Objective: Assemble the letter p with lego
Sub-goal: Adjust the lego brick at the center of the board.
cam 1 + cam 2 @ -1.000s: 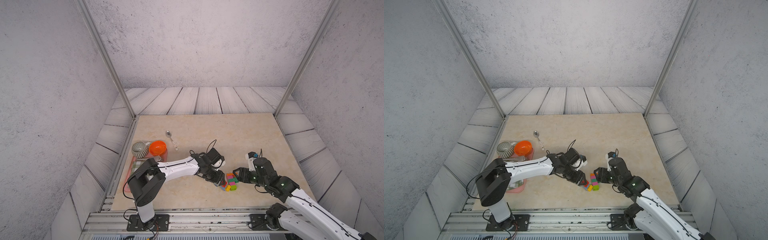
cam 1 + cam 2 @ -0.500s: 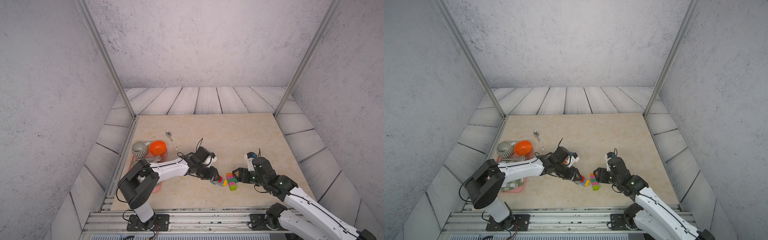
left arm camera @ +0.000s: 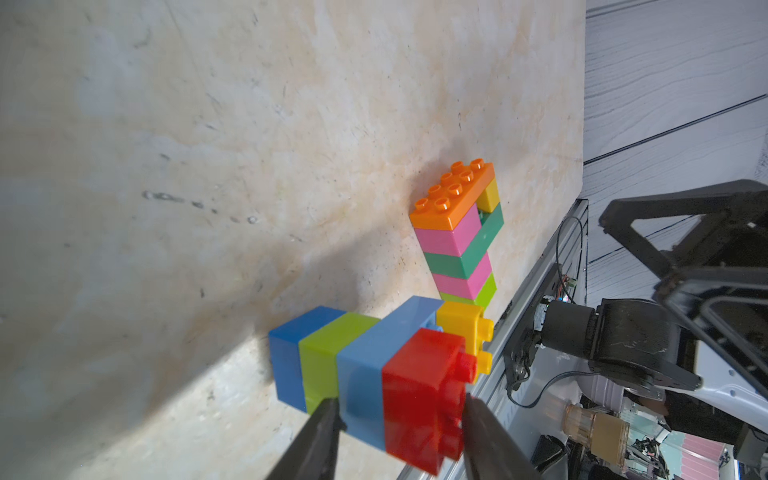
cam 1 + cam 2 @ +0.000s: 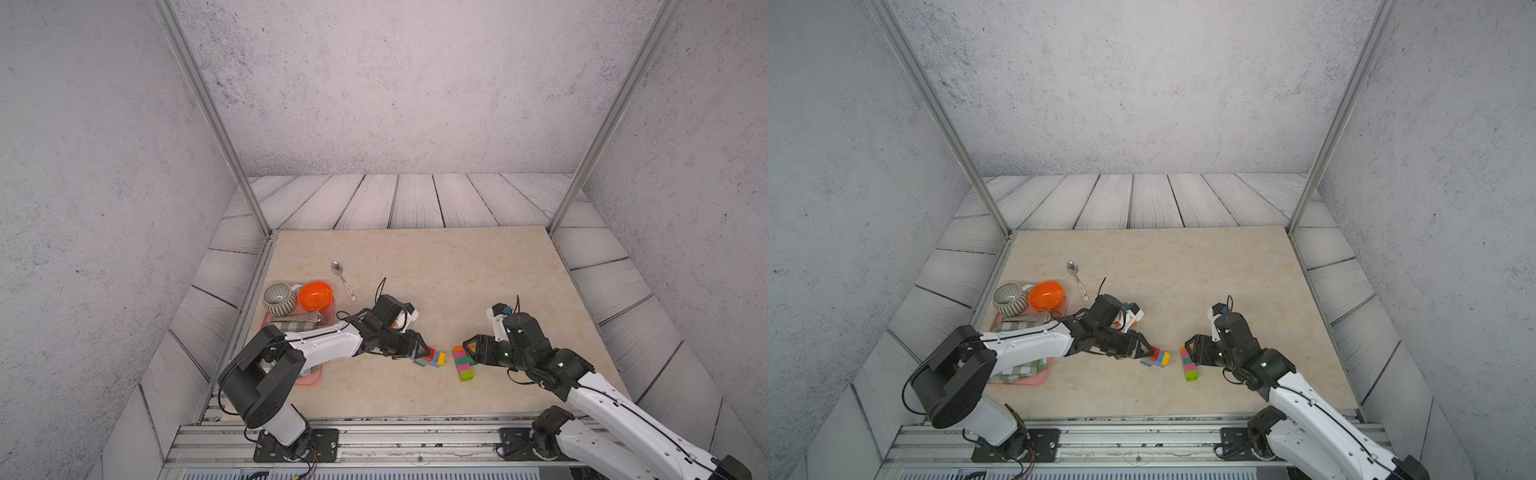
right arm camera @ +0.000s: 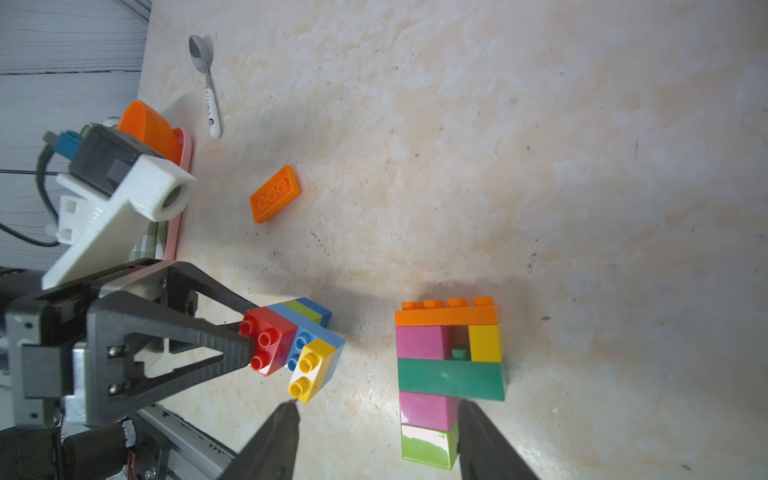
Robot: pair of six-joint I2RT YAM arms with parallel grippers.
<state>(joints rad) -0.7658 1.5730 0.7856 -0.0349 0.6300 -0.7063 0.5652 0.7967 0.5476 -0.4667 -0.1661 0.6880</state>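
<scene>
Left pincer: the left pincer (image 3: 401,415) is closed narrow on a clump of bricks (image 3: 374,357). Its fingertips (image 3: 324,432) press the light blue and red ones from either side.
Right pincer: the right pincer (image 5: 374,411) stands wide and holds nothing.
Just changed: a second ago the clump sat tight against the letter (image 4: 463,363). The left arm has since drawn it off sideways, and bare table (image 4: 415,257) now shows between the two in both top views. The right pincer has hardly shifted.
Meaning: the letter already reads as a p lying flat, with an orange bar, a pink and yellow loop, a green bar and a pink and lime stem. The clump looks like spare bricks being cleared away.
Letter to right pincer: the stem lies between the fingers, close against one and well clear of the other.
Clump to right pincer: its yellow brick (image 5: 311,368) sits just beyond that other fingertip.
Farther out: a loose orange brick (image 5: 274,193) and a spoon (image 5: 205,79) lie well apart from both.
</scene>
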